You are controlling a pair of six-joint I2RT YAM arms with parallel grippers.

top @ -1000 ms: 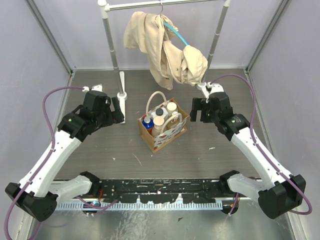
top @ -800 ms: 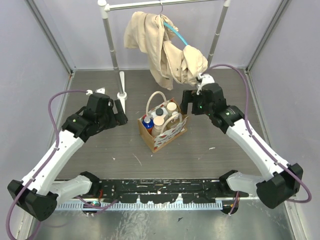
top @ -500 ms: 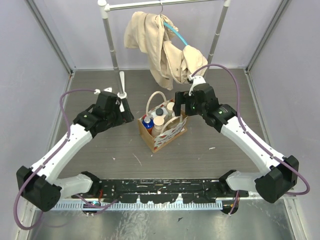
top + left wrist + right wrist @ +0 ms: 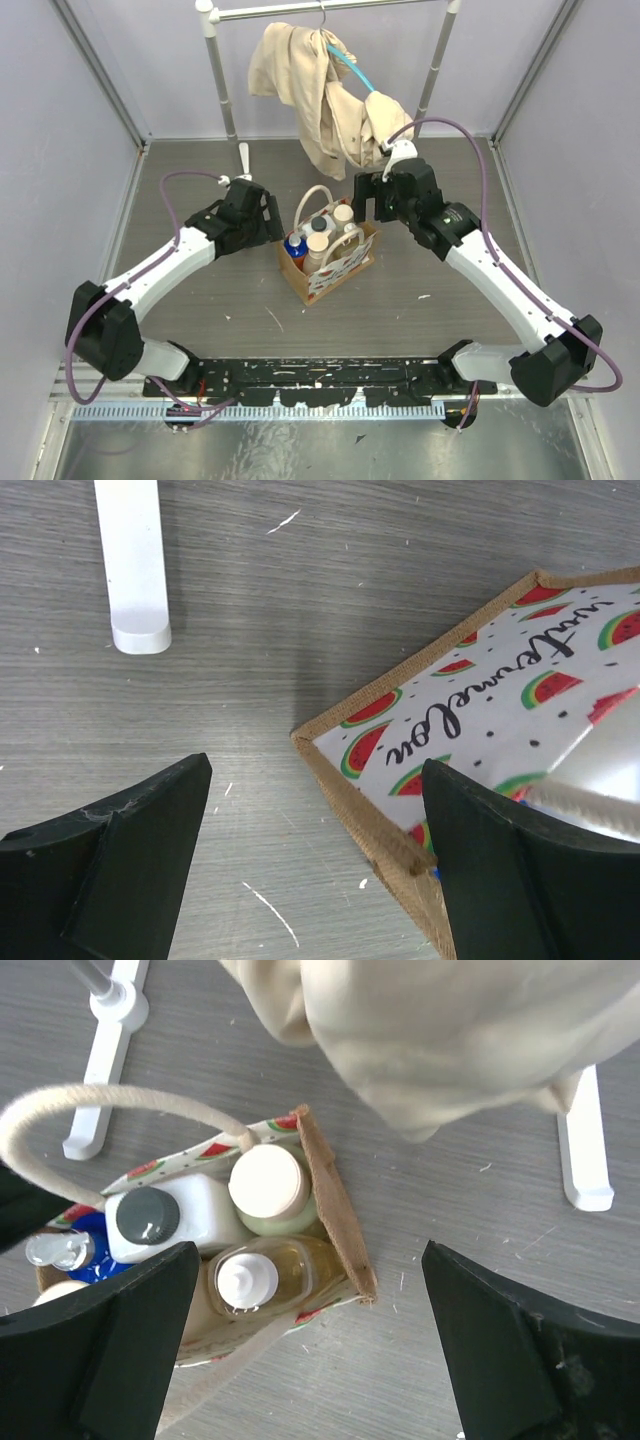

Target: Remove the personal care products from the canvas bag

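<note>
Left gripper (image 4: 318, 770): my jaws are spread wide and empty, straddling a corner of the bag (image 4: 480, 700). Right gripper (image 4: 310, 1260): also released and empty, above the bag's open top. Jar (image 4: 268, 1182), white bottle (image 4: 190, 1215) and amber bottle (image 4: 255, 1275) stand inside the bag.

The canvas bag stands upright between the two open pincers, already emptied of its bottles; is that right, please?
Not quite: the canvas bag is not emptied. The right wrist view shows the cream-lidded jar, amber bottle and white bottle inside it. It does stand upright between the open left pincer and right pincer.
</note>
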